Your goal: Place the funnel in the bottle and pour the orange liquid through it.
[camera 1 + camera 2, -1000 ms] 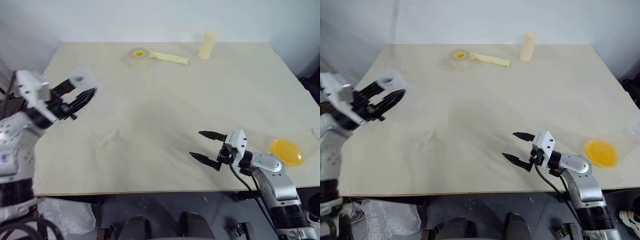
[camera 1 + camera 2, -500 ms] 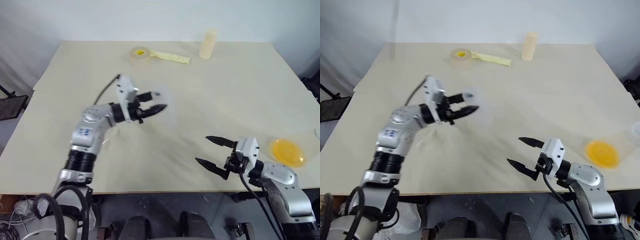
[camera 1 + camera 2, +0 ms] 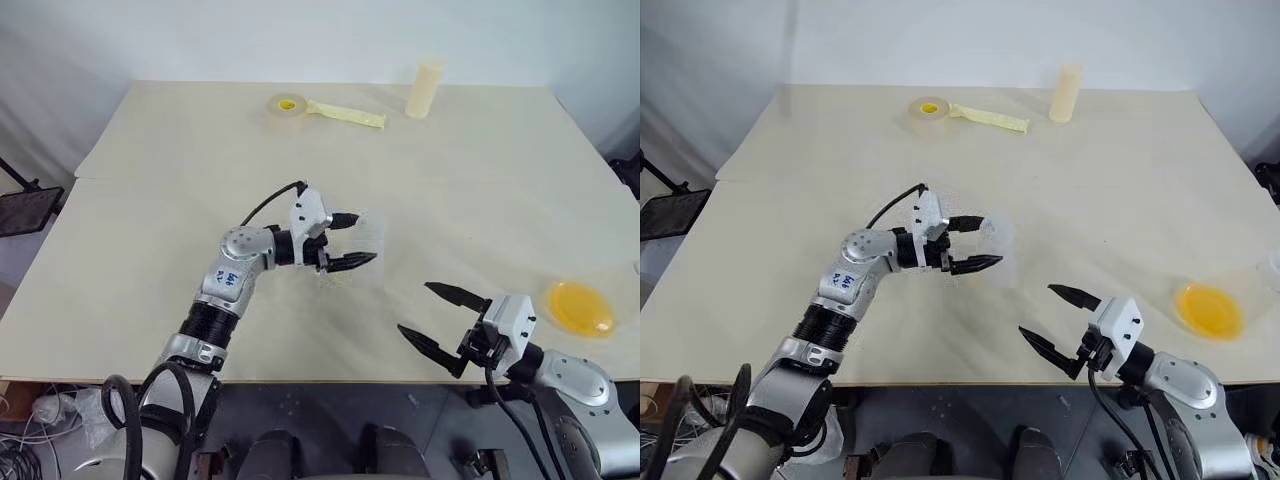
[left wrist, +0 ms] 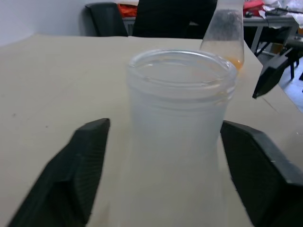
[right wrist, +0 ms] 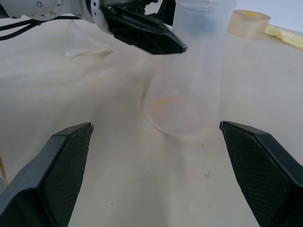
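Fingers of my left gripper (image 3: 351, 240) stand spread on either side of the clear, colourless bottle with a wide base and open round neck (image 3: 368, 247), which stands upright on the pale wooden table (image 3: 160, 200); I cannot tell whether the pads touch it. My right gripper (image 3: 435, 316) hovers over the near edge, jaws wide apart and empty. The small clear funnel (image 5: 83, 42) lies on the table beside my left arm. Translucent orange liquid (image 3: 577, 306) sits in a clear flask at the far right.
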Controlling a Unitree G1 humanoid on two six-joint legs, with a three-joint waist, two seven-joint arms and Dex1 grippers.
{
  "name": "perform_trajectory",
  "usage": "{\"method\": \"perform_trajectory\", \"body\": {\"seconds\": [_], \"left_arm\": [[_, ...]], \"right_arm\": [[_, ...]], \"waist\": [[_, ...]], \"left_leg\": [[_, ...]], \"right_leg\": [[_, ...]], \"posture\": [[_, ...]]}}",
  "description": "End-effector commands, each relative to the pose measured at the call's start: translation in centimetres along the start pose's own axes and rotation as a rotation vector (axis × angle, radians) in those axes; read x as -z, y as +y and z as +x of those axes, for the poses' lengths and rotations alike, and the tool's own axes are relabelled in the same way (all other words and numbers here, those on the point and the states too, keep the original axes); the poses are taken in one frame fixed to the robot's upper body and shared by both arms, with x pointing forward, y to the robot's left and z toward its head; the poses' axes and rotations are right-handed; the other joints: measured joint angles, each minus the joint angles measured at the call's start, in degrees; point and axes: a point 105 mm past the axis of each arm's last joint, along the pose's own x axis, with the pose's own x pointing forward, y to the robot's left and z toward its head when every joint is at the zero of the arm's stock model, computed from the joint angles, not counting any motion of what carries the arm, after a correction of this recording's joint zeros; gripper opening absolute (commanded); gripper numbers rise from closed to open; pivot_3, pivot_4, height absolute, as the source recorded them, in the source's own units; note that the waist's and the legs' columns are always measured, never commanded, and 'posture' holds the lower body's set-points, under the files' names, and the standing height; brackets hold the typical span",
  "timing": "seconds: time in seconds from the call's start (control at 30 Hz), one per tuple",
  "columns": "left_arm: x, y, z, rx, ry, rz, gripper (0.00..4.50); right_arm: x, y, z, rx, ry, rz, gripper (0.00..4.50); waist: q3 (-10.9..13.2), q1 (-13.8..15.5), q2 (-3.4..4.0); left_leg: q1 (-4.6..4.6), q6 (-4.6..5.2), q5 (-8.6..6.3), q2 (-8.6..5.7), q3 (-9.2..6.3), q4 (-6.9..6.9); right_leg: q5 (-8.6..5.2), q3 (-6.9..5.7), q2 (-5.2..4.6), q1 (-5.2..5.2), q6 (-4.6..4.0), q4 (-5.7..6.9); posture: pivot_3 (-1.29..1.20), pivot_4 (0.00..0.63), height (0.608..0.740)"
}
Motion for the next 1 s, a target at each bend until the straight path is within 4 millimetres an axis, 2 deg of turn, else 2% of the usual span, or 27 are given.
{"method": "perform_trajectory", "body": {"seconds": [0.03,0.3,0.37,0.53,0.63,0.73,0.8,0.9,1.0], "left_arm": [[-1.4,-0.1,0.1,0.015,-0.029,0.043,4.45],[-2.4,0.6,-1.4,-0.016,-0.015,0.045,4.45],[-2.8,0.7,-2.3,-0.022,-0.004,0.05,4.45],[-4.7,2.1,-6.9,-0.15,0.016,0.087,4.45],[-5.5,2.3,-8.8,-0.215,0.008,0.083,4.45],[-6.1,2.4,-12.2,-0.315,-0.003,0.105,4.45],[-5.9,1.8,-14.4,-0.367,-0.003,0.111,4.45],[-4.5,0.1,-17.7,-0.447,0.063,0.121,4.45],[-3.7,-1.5,-20.2,-0.525,0.075,0.105,4.45]], "right_arm": [[-1.3,-0.2,-0.1,0.008,-0.028,-0.041,4.5],[-1.6,-0.6,0.4,-0.003,-0.028,-0.051,4.5],[-1.6,-0.6,0.4,-0.01,-0.023,-0.051,4.5],[-1.5,-0.6,0.3,-0.058,0.001,-0.043,4.5],[-1.5,-0.8,0.2,-0.075,0.003,-0.038,4.5],[-1.4,-1.2,0.1,-0.099,0.011,-0.033,4.5],[-1.2,-1.5,0.0,-0.112,0.016,-0.025,4.5],[-0.8,-1.9,-0.3,-0.144,0.029,-0.015,4.5],[-0.5,-2.4,-0.4,-0.167,0.032,-0.006,4.5]], "waist": [[0.0,0.0,0.0],[0.0,-0.1,0.0],[0.0,0.0,0.0],[0.0,-0.3,0.0],[0.0,-0.2,0.0],[0.0,-0.2,-0.01],[0.0,-0.3,-0.05],[0.0,-0.4,-0.05],[0.1,-0.4,-0.09]], "left_leg": [[0.0,0.0,0.0,0.0,0.0,0.0],[0.0,0.01,0.0,0.01,-0.03,0.0],[0.0,0.01,0.0,0.01,-0.05,0.0],[0.0,0.0,0.0,0.04,-0.08,-0.01],[0.02,0.0,0.0,0.08,-0.1,-0.01],[0.01,0.01,0.0,0.03,-0.17,0.08],[0.03,0.01,0.0,0.12,-0.16,0.08],[0.04,-0.01,0.0,0.36,-0.16,0.05],[0.05,-0.01,-0.01,0.39,-0.11,0.02]], "right_leg": [[0.0,0.0,0.0,0.0,0.0,0.0],[0.0,0.0,0.0,0.0,0.0,0.01],[0.0,-0.01,0.0,0.0,0.0,0.02],[0.0,0.0,0.0,-0.02,0.0,0.02],[0.0,-0.01,0.0,-0.01,0.0,0.04],[0.0,0.02,-0.03,0.05,0.0,0.04],[0.0,0.07,-0.05,0.05,0.01,0.05],[0.0,0.03,-0.02,0.05,0.01,0.04],[0.0,0.06,-0.01,0.04,0.01,0.01]], "posture": [[0.0,0.15,0.74],[0.0,0.15,0.74],[0.0,0.15,0.74],[0.0,0.15,0.74],[0.0,0.15,0.74],[0.0,0.15,0.74],[0.0,0.15,0.74],[0.0,0.15,0.74],[0.0,0.15,0.74]]}}
